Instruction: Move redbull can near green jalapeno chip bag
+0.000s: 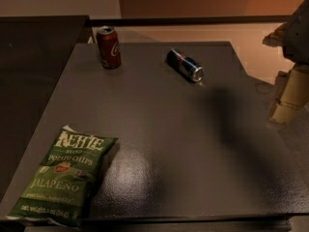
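Pincer (288, 103) hangs at the view's right edge beside the desk (193, 144); open or closed, I cannot tell. Well left of it the redbull can (185, 65) lies on its side, far back, well apart from the green jalapeno chip bag (63, 175) at the near-left corner.

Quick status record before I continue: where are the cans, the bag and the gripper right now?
redbull can: lying on its side, far middle of the table
green jalapeno chip bag: flat, near-left corner, well apart from the redbull can
red cola can: upright, far left
gripper: right edge of view, beside the table, apart from the redbull can
task: not yet done
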### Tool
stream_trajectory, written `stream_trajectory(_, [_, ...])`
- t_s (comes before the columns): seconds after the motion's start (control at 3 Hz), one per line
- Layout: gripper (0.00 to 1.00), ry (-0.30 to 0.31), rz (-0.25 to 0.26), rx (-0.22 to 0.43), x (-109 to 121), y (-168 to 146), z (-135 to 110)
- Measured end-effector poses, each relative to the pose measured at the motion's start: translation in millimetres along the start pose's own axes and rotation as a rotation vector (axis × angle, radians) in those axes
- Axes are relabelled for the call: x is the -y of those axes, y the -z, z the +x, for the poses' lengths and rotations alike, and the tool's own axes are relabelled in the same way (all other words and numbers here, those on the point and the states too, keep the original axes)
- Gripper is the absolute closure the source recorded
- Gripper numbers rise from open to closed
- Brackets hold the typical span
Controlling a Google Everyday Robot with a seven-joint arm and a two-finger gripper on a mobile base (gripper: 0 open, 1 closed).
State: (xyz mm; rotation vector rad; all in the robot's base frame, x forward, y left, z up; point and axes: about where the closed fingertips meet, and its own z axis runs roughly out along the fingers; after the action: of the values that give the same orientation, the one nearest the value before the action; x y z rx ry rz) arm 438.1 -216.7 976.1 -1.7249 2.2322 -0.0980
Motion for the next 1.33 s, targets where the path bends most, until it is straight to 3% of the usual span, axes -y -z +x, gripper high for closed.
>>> stream_trajectory(0.33, [0.0, 0.005, -0.001, 0.0, 1.7, 0.6, -3.7])
stream_trajectory(0.67, [0.0, -0.013, -0.018, 0.008, 18.3, -6.0, -16.6])
stream_trajectory(1.33, [0.0, -0.183, -0.05, -0.017, 95.8, -54.2, -45.3])
